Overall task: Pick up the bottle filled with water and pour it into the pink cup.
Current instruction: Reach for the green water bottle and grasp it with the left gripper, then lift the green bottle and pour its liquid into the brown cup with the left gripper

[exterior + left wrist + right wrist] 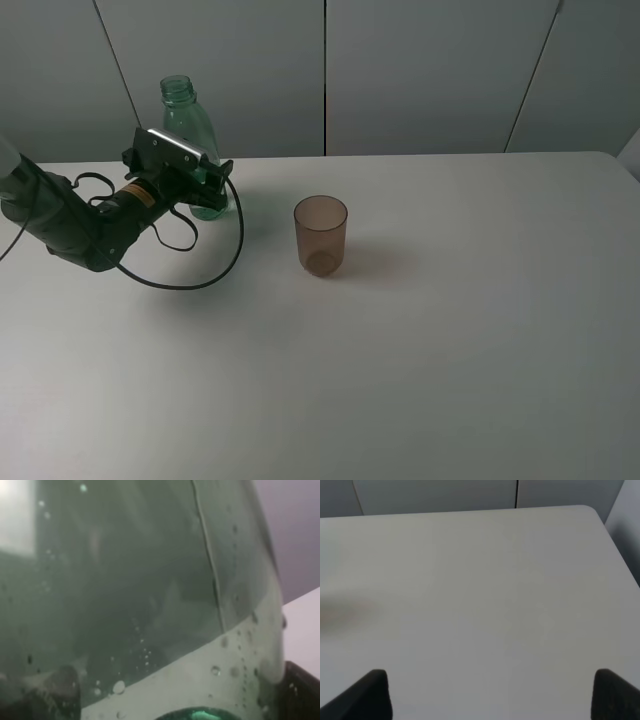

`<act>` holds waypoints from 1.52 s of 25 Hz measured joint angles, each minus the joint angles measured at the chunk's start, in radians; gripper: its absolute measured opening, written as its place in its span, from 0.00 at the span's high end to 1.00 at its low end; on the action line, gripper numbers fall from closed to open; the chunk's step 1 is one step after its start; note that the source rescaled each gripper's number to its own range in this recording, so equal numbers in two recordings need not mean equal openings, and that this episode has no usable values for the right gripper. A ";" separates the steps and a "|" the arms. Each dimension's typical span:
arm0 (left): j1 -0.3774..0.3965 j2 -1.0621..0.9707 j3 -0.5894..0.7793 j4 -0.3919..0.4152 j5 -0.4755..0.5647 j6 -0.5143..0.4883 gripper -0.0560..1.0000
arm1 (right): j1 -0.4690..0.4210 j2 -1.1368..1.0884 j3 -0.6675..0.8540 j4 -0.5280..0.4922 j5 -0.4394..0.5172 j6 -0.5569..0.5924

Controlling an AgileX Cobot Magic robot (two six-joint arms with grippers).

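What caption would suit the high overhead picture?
Left end effector at tall transparent green plastic bottle; brownish-pink plastic cup stands apart on white table.

Soft, even light; close-up bottle (pixel 125 595) blurred.

A wide, matte white table (pixel 450 380) with a rounded far corner stands against a wall of plain pale grey panels (pixel 430 70) divided by thin dark seams (pixel 325 75), under soft, even light casting only faint shadows.
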 joint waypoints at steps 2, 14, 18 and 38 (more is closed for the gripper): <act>0.000 0.002 0.000 0.000 0.000 0.000 0.00 | 0.000 0.000 0.000 0.000 0.000 0.000; 0.000 0.004 -0.016 0.000 0.000 -0.004 0.00 | 0.000 0.000 0.000 0.000 0.000 0.000; 0.000 0.004 -0.039 0.000 0.000 -0.004 0.14 | 0.000 0.000 0.000 0.000 0.000 0.000; 0.000 -0.017 -0.135 0.146 0.048 0.035 0.94 | 0.000 0.000 0.000 0.000 0.000 0.000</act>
